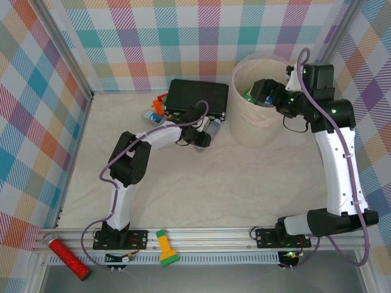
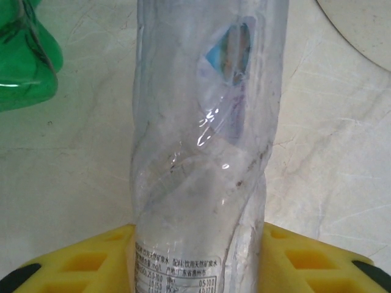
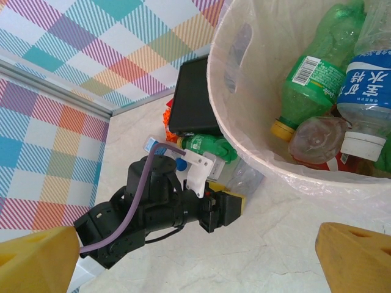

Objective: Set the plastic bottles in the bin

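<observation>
A clear crumpled plastic bottle lies on the table by the foot of the bin. My left gripper is shut on it, with a yellow finger pressed to each side. From above, this gripper sits just in front of the black case, left of the bin. A green bottle lies just to the left. My right gripper hangs open over the bin, its fingers wide apart with nothing between them. The bag-lined bin holds a green bottle, a blue-labelled bottle and a reddish one.
A flat black case lies left of the bin, with more bottles and an orange item at its left end. A red glittery cylinder and a yellow-green flashlight rest on the near rail. Checked walls enclose the table.
</observation>
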{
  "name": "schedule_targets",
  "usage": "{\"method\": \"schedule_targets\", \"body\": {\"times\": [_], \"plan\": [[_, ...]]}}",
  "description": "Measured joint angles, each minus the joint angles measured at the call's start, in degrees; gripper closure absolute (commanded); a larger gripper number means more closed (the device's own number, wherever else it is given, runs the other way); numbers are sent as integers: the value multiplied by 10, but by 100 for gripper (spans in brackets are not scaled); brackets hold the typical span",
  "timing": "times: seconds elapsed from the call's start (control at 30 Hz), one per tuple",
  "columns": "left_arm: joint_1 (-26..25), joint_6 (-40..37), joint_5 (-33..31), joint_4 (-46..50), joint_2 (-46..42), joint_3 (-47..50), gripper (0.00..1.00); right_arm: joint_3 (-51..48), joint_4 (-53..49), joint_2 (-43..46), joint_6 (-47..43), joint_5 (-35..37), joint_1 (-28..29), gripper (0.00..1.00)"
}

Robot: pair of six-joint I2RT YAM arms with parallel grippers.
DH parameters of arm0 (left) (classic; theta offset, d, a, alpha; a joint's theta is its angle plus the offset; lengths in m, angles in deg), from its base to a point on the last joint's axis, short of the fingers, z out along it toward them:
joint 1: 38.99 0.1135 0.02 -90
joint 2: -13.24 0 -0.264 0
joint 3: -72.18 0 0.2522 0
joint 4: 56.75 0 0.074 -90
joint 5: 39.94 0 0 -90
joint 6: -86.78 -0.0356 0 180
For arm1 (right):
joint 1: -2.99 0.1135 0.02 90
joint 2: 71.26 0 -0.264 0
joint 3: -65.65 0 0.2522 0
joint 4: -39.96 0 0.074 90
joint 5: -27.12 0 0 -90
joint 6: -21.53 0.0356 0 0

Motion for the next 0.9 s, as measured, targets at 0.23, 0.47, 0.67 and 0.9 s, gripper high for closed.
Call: {"method": "schedule_targets", "body": {"times": [0.23, 0.47, 0.67, 0.9], "plan": [[-12, 3, -4, 13, -69, 67, 55, -20, 18, 9, 9, -9, 0, 1], [-21, 41, -4, 14, -189, 125, 55, -45, 50, 10, 35, -39, 0, 1], [-22, 89, -2, 7, -289, 148, 55, -80, 112, 25, 79, -68, 0, 1], [-22, 156, 0, -2, -367, 136, 54, -120, 184, 28, 123, -99, 37, 17]]}}
